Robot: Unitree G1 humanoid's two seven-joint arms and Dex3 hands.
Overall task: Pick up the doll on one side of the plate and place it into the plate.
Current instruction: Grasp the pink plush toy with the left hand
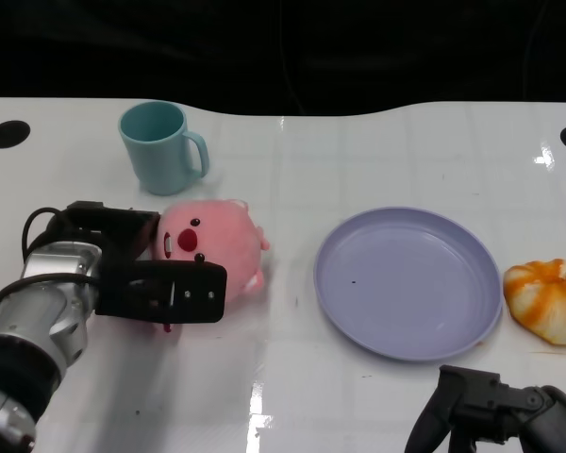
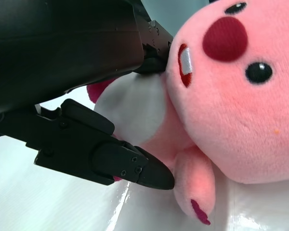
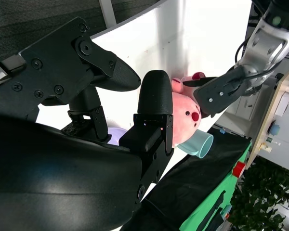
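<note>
1. Sitting on the white table (image 1: 292,396), the pink doll (image 1: 217,241) is toward the left edge, well apart from the purple plate (image 1: 407,281), so no placing is done yet.
2. The left hand (image 1: 146,269) is at the doll: its fingers (image 2: 135,166) lie along the doll's near side and another part presses its far side. It looks to be closing on the doll, though a firm grip cannot be confirmed.
3. The doll seems to rest on the table, not lifted.
4. The right hand (image 1: 491,411) waits at the near edge, below the plate, fingers together and holding nothing.
5. A teal mug (image 1: 160,146) stands behind the doll, toward the far edge; an orange plush (image 1: 549,297) lies beside the plate near the right edge.
6. Left to do, as I judge it: secure the grip, lift, carry rightward, release into the plate.
</note>
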